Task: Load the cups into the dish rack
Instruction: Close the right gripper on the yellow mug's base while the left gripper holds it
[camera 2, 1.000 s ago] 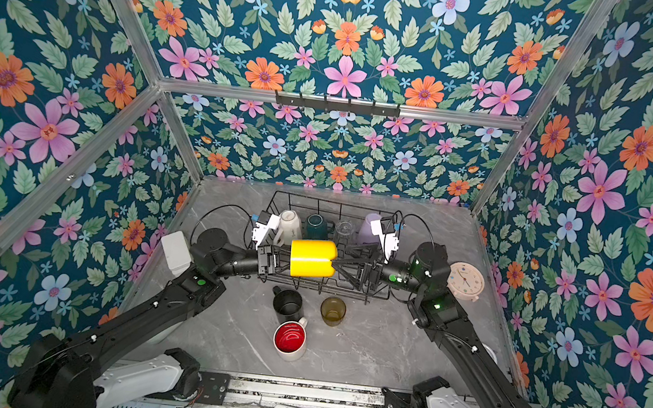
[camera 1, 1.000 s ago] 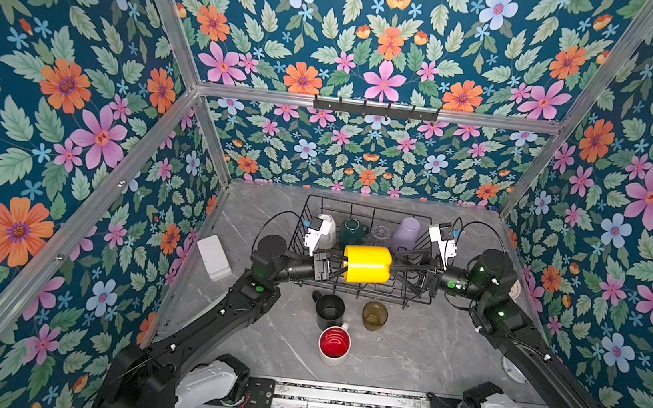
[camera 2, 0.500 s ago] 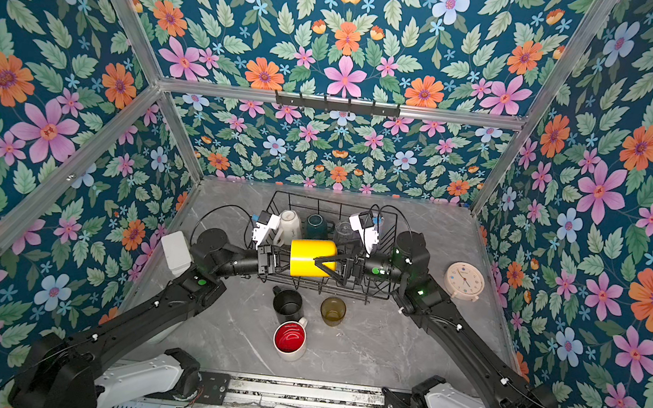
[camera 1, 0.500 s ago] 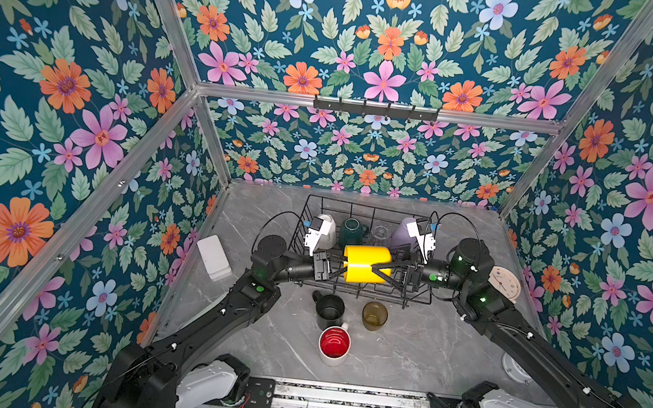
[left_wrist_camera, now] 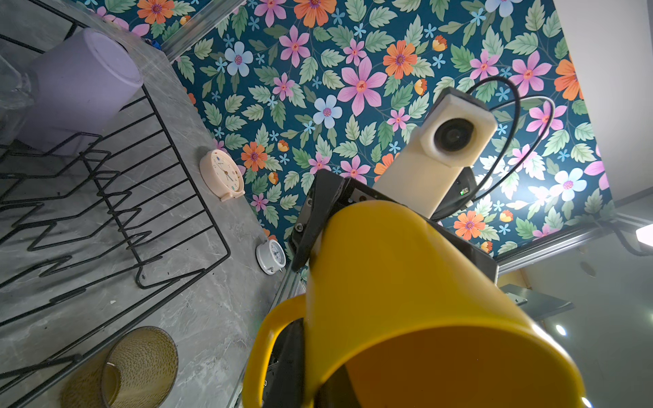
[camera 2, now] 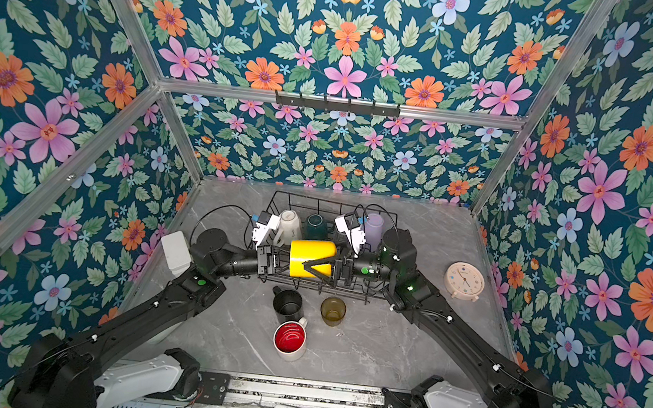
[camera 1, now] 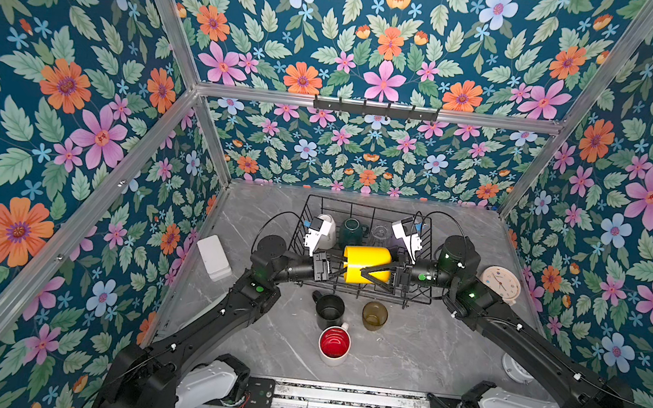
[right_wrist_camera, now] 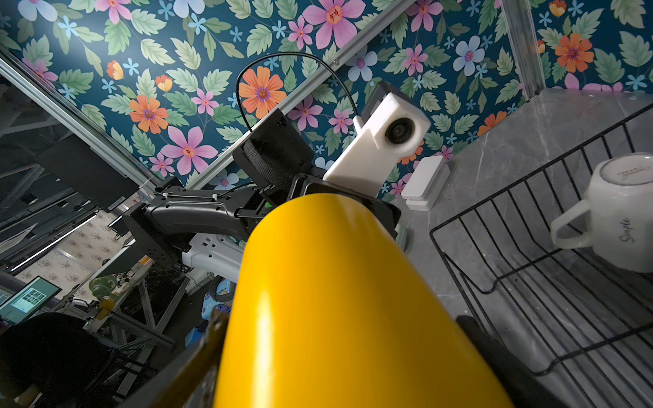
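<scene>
1. Table [camera 1: 404, 348]: grey marble top that carries the rack and the loose cups
2. Dish rack [camera 1: 417, 291]: black wire basket at the back middle of the table, seen in both top views
3. Left gripper [camera 1: 341, 265]: comes in from the left, with its jaws pinched tight on the rim at the open mouth of the yellow mug [camera 1: 367, 258]
4. Right gripper [camera 1: 365, 273]: comes in from the right with its jaws spread wide, one finger over and one under the mug's closed end; whether they touch it cannot be told
5. The yellow mug lies on its side in the air above the front part of the dish rack, mouth toward the left arm
6. Row along the back of the rack: white mug [camera 1: 328, 230], standing mouth down, then green mug [camera 1: 351, 231], clear glass [camera 1: 380, 234] and lilac tumbler [camera 2: 374, 225]
7. Upright on the table just in front of the rack: black mug [camera 1: 329, 310] and amber tumbler [camera 1: 375, 315]; the white-and-red mug [camera 1: 334, 342] stands just beside the black mug, nearer the front edge
</scene>
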Controlling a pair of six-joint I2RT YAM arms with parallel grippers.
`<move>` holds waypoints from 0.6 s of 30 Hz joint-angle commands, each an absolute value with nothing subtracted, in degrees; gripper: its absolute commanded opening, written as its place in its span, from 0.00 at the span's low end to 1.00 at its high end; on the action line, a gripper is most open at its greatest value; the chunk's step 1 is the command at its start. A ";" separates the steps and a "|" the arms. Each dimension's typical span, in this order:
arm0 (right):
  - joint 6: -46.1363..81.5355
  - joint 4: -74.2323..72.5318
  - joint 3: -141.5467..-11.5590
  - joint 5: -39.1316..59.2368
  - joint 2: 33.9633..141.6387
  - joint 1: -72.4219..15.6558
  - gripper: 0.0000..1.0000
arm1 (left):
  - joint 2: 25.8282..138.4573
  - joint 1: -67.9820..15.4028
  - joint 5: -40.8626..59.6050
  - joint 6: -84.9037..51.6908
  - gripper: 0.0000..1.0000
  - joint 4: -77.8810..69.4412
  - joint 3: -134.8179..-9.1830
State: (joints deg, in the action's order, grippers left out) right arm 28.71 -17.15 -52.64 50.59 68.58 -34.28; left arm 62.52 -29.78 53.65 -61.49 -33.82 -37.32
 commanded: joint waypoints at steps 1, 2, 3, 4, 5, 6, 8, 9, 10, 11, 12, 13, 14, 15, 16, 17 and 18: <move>27.95 -18.73 -53.30 51.30 69.05 -34.83 0.91 | 62.24 -29.80 54.23 -62.12 0.00 -38.60 -37.53; 27.86 -18.76 -53.48 51.49 69.23 -34.90 0.90 | 62.25 -29.80 54.23 -62.12 0.00 -38.61 -37.53; 27.82 -18.68 -53.59 51.45 69.39 -35.13 0.89 | 62.19 -29.79 54.25 -62.06 0.00 -38.59 -37.49; 27.86 -18.65 -53.67 51.63 69.56 -35.22 0.87 | 62.14 -29.79 54.23 -62.07 0.00 -38.51 -37.48; 27.78 -18.63 -53.85 51.73 69.74 -35.36 0.85 | 62.17 -29.80 54.23 -62.07 0.00 -38.51 -37.44; 27.64 -18.26 -53.97 51.75 69.91 -35.51 0.83 | 62.20 -29.84 54.23 -62.09 0.00 -38.50 -37.35; 27.44 -17.77 -54.38 51.81 70.22 -35.70 0.78 | 62.14 -29.79 54.23 -62.06 0.00 -38.43 -37.30; 27.27 -17.47 -54.48 51.81 70.31 -35.69 0.75 | 62.14 -29.79 54.25 -62.12 0.00 -38.48 -37.32; 27.25 -17.43 -54.49 51.78 70.31 -35.77 0.72 | 62.21 -29.82 54.23 -62.05 0.00 -38.41 -37.35; 27.17 -17.25 -54.49 51.77 70.36 -35.80 0.68 | 62.30 -29.80 54.31 -62.07 0.00 -38.47 -37.36; 27.08 -17.09 -54.49 51.69 70.31 -35.82 0.64 | 62.27 -29.80 54.32 -62.11 0.00 -38.37 -37.42; 26.94 -16.91 -54.49 51.51 70.23 -35.78 0.61 | 62.23 -29.79 54.32 -62.05 0.00 -38.36 -37.44; 26.83 -16.69 -54.49 51.29 70.18 -35.82 0.58 | 62.28 -29.79 54.32 -62.06 0.00 -38.22 -37.43; 26.74 -16.37 -54.46 51.17 70.07 -35.84 0.54 | 62.24 -29.79 54.33 -61.97 0.00 -38.14 -37.44; 26.55 -16.13 -54.56 51.07 69.97 -35.77 0.51 | 62.33 -29.81 54.29 -61.97 0.00 -38.07 -37.44; 26.50 -15.82 -54.58 50.80 69.88 -35.85 0.46 | 62.34 -29.80 54.23 -61.98 0.00 -38.01 -37.44; 26.44 -15.50 -54.66 50.88 69.79 -35.83 0.41 | 62.38 -29.79 54.23 -61.90 0.00 -37.91 -37.49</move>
State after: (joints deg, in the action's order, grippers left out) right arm 27.44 -16.67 -54.33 53.58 69.89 -35.46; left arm 62.41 -29.67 55.35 -61.69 -35.51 -37.06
